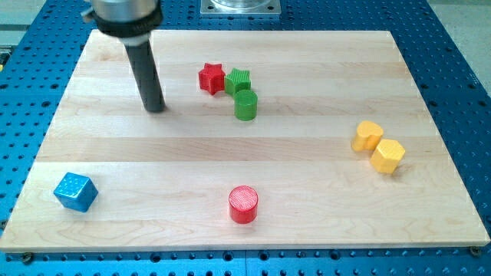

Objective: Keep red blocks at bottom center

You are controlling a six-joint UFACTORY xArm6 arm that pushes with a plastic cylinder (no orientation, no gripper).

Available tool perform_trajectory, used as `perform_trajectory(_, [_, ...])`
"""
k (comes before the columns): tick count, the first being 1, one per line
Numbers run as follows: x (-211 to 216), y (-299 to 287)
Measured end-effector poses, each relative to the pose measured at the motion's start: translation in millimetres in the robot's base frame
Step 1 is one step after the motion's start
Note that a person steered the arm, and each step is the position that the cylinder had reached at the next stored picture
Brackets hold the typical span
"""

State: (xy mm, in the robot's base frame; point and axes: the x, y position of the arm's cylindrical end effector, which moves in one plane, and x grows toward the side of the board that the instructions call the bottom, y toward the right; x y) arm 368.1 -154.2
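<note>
A red cylinder (243,205) stands near the view's bottom centre of the wooden board (115,153). A red star (211,78) lies near the top centre, touching a green star (238,80), with a green cylinder (245,105) just below that. My tip (156,107) rests on the board in the upper left, to the left of the red star with a clear gap and far up and left of the red cylinder.
A blue cube (75,192) sits at the bottom left. Two yellow blocks lie at the right: a rounded one (367,136) and a hexagonal one (388,156), touching each other. A blue perforated table (460,92) surrounds the board.
</note>
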Motion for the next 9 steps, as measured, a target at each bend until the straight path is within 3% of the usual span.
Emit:
perform_trajectory(1, [-56,38])
perform_trajectory(2, [-43,73])
perform_trajectory(3, [40,72])
perform_trajectory(4, [-4,61])
perform_trajectory(5, [-54,91])
perform_trajectory(7, [-72,158])
perform_trajectory(8, [-27,171])
perform_trajectory(9, [0,103])
